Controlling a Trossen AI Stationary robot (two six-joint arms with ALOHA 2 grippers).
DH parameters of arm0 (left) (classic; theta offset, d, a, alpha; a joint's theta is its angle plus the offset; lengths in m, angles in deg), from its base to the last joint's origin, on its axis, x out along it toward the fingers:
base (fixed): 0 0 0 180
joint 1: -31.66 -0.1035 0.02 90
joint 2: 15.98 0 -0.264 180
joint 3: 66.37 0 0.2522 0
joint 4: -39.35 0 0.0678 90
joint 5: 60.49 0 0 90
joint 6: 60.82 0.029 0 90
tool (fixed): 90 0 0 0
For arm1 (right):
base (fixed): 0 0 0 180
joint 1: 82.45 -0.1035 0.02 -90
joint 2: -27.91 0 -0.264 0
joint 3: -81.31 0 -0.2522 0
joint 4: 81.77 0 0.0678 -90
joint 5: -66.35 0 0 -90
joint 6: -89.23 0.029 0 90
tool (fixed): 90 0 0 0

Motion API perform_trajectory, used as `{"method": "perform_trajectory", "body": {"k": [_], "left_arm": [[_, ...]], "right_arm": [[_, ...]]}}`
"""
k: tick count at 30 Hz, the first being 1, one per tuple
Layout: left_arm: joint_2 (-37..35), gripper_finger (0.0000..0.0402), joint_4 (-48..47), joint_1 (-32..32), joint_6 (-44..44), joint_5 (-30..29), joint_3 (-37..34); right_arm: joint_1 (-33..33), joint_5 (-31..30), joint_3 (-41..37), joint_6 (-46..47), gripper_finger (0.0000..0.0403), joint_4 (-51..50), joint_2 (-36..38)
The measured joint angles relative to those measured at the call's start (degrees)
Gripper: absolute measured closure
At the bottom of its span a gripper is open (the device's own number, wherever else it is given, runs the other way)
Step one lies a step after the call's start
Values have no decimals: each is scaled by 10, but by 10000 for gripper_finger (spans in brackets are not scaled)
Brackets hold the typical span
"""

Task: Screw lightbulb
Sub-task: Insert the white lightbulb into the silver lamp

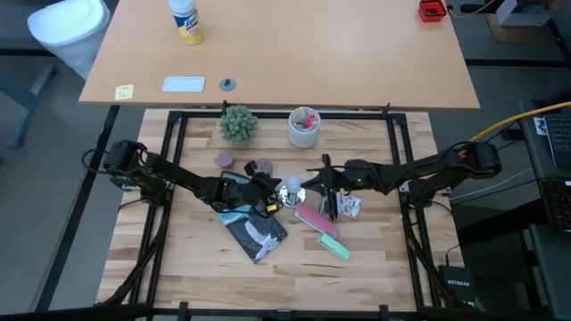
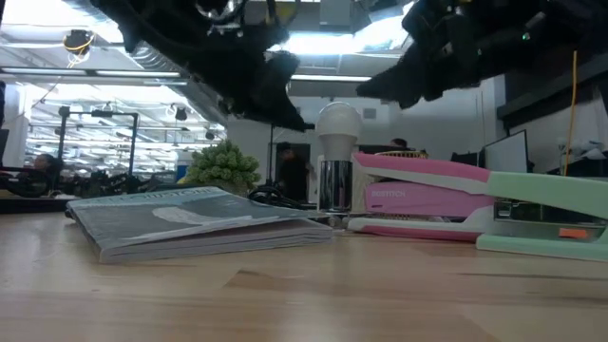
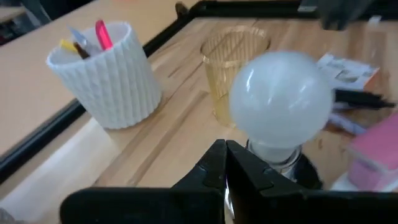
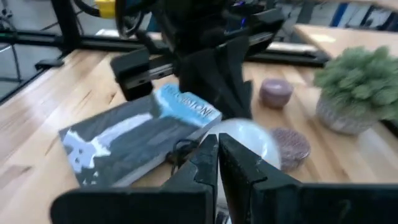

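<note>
The lightbulb (image 1: pixel 291 189) is round and silvery-white. It stands upright at mid-table on its shiny metal base (image 2: pixel 334 186), with a chrome socket (image 3: pixel 306 175) under it and a thin black cord (image 2: pixel 275 198) beside it. My left gripper (image 3: pixel 224 163) is shut, just left of the bulb (image 3: pixel 280 99), beside its neck. My right gripper (image 4: pixel 215 152) is shut, just right of the bulb (image 4: pixel 247 139). In the low view my left gripper hangs at the height of the glass (image 2: pixel 339 120) and my right one just above it, with a small gap on each side.
A grey-blue book (image 1: pixel 255 230) lies near-left of the bulb. A pink stapler (image 1: pixel 316 218) and a green stapler (image 1: pixel 335 246) lie near-right. Behind stand a clear amber cup (image 3: pixel 235 65), a white cup with pink items (image 1: pixel 304 127) and a small plant (image 1: pixel 238 123).
</note>
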Motion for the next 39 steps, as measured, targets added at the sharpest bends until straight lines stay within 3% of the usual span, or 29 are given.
{"method": "perform_trajectory", "body": {"k": [9,14,20,35,39], "left_arm": [[-41,400,6,32,19,5,0],[-32,400,12,40,14,72,0],[-2,400,57,35,20,113,0],[18,400,52,6,19,109,0],[18,400,21,6,9,80,0]], "right_arm": [[0,-129,0,-21,384,-2,53],[1,-186,0,-32,384,-5,35],[0,-188,0,-25,384,-5,-14],[1,-91,0,23,384,-5,-44],[0,-67,0,44,384,-6,-43]]}}
